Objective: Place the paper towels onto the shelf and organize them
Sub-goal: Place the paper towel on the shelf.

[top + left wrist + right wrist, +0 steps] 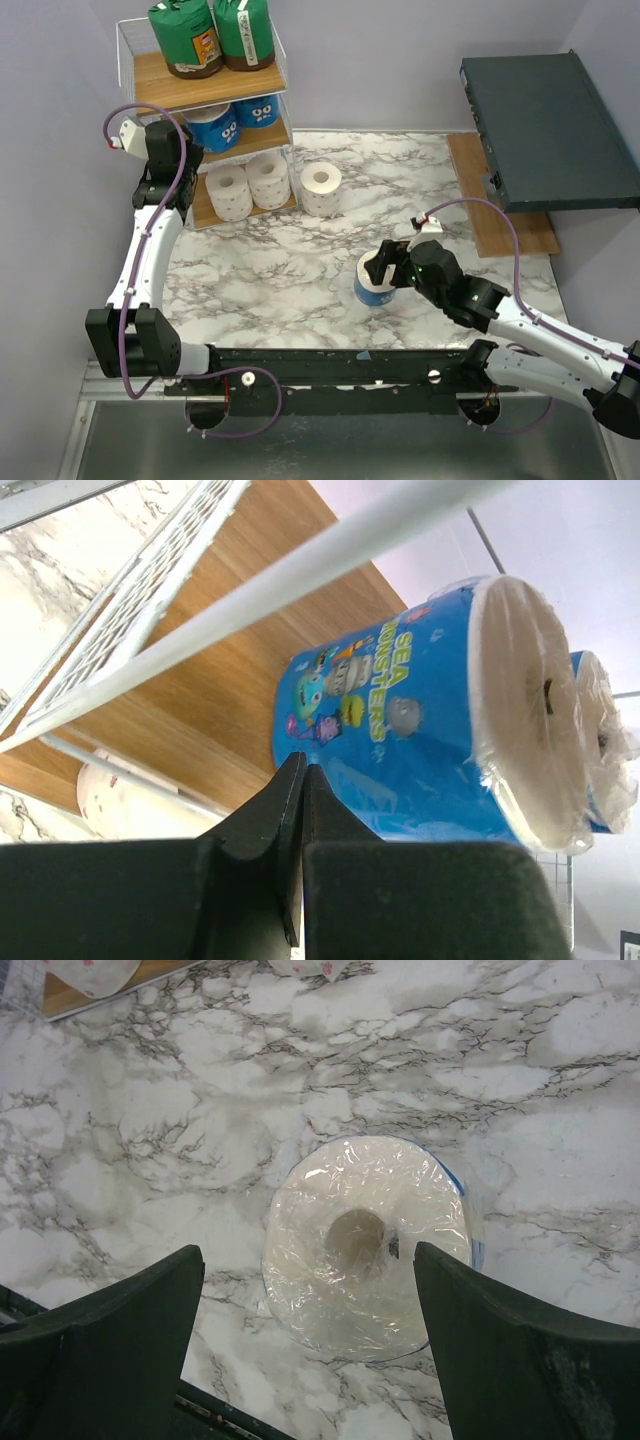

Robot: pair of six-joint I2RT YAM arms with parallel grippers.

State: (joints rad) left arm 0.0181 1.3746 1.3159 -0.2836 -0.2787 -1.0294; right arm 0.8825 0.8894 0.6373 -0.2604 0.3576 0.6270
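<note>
The shelf stands at the back left. It holds two green-wrapped paper towels on the top board, blue-printed ones on the middle board and white ones on the bottom board. A single white roll stands on the table beside it. My left gripper is shut and empty at the shelf's left side. In its wrist view the gripper points at a blue roll behind a white wire. My right gripper hangs open over an upright blue-wrapped roll, with its fingers on either side and clear of the roll.
A dark grey flat box rests on a wooden board at the back right. The marble tabletop spreads between the shelf and the box. The arms' black base rail runs along the near edge.
</note>
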